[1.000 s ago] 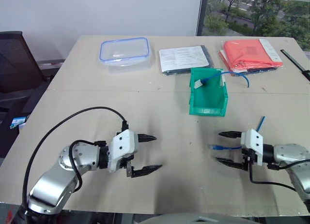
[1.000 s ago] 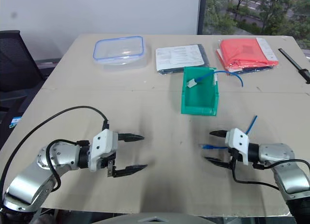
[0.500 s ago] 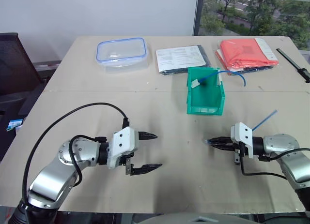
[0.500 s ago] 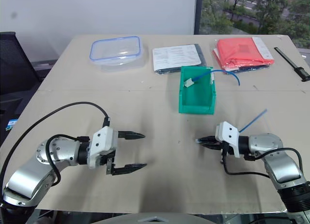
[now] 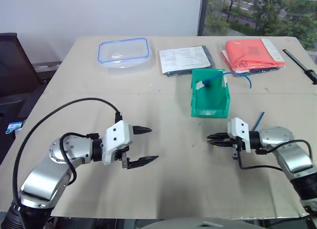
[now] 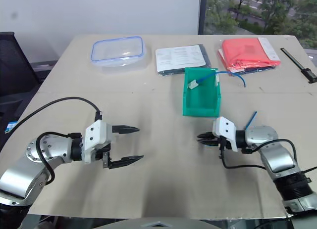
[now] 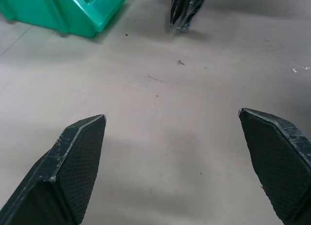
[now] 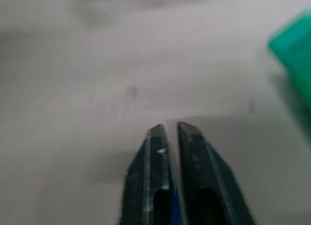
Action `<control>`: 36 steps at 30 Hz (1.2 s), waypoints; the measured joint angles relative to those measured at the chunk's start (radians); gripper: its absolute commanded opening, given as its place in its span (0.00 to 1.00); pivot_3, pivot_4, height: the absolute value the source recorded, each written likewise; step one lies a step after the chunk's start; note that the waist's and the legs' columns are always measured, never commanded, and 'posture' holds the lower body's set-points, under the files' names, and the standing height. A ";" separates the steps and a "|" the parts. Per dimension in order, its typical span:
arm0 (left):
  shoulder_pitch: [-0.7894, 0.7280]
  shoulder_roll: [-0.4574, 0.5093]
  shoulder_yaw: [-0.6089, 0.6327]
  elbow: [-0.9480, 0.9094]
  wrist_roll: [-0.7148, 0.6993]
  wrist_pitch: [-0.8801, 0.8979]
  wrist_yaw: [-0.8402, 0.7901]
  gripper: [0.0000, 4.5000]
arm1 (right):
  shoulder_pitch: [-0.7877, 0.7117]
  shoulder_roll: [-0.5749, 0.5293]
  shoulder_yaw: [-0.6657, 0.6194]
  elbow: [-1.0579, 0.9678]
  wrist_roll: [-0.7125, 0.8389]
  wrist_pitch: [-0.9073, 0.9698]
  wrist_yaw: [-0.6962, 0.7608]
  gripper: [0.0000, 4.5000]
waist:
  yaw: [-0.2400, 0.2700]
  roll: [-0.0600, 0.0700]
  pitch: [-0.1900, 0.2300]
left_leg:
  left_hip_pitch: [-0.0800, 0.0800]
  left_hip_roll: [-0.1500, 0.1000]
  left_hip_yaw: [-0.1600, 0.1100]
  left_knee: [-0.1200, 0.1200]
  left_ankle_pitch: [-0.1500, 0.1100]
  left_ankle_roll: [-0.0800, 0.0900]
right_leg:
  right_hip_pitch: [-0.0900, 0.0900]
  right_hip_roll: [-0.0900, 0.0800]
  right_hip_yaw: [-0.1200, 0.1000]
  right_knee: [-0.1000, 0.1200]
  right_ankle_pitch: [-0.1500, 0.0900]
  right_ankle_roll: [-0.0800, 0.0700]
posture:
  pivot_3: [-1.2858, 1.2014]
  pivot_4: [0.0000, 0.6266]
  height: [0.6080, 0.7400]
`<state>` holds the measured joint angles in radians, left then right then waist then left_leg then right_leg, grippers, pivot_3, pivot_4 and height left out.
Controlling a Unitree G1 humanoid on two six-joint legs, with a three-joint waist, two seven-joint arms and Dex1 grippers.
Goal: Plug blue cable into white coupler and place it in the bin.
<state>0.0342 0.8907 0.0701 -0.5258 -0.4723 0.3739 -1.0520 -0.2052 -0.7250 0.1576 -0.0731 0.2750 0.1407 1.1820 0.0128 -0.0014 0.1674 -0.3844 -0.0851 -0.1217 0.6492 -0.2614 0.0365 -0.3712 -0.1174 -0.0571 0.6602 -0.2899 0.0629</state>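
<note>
Colours on the beige counter (image 5: 168, 189)

Bright green bin (image 5: 210, 98) holding a blue cable (image 5: 214, 79) and white coupler (image 5: 199, 85); black jaws, cross-hatched inside; clear box (image 5: 124, 52) rimmed blue; red folder (image 5: 253, 54).

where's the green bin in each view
Left eye view: bin, upper middle of the table, beyond the right tool.
Right eye view: bin, same spot.
Left wrist view: its corner.
Right wrist view: a green edge.
Shared landmark: blue cable draped over the bin's back rim.

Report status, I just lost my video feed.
Left gripper open, empty. Right gripper shut on blue cable. Another cable with white coupler sits in green bin. Path clear.
</note>
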 measured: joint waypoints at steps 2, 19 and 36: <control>-0.008 0.000 -0.002 -0.005 -0.003 0.008 0.001 1.00 | 0.007 -0.004 -0.024 0.012 0.005 -0.014 0.000 0.44 | -0.004 0.000 0.000 | 0.001 0.001 0.000 0.000 0.000 0.000 | 0.000 0.001 0.001 0.001 0.000 0.000 | 0.52 0.24 1.00; -0.050 0.000 -0.036 -0.014 -0.003 0.035 -0.006 1.00 | 0.000 0.004 -0.021 0.141 -0.033 -0.152 0.029 0.01 | -0.004 0.000 0.000 | 0.002 0.001 0.001 0.001 0.001 -0.001 | 0.000 0.002 0.002 0.002 0.001 0.000 | 0.52 0.24 1.00; -0.060 0.003 -0.034 0.007 0.003 0.031 -0.022 1.00 | -0.215 0.235 0.158 0.194 -0.161 -0.078 -0.036 0.17 | -0.025 0.000 0.000 | 0.000 0.004 0.001 0.001 0.003 -0.004 | -0.004 0.010 0.007 0.002 0.003 -0.002 | 0.52 0.24 1.00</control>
<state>-0.0263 0.8940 0.0360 -0.5188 -0.4698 0.4047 -1.0735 -0.4204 -0.4898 0.3153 0.1209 0.1142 0.0625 1.1461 -0.0119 -0.0017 0.1672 -0.3843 -0.0810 -0.1207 0.6499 -0.2589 0.0323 -0.3751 -0.1069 -0.0502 0.6626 -0.2868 0.0605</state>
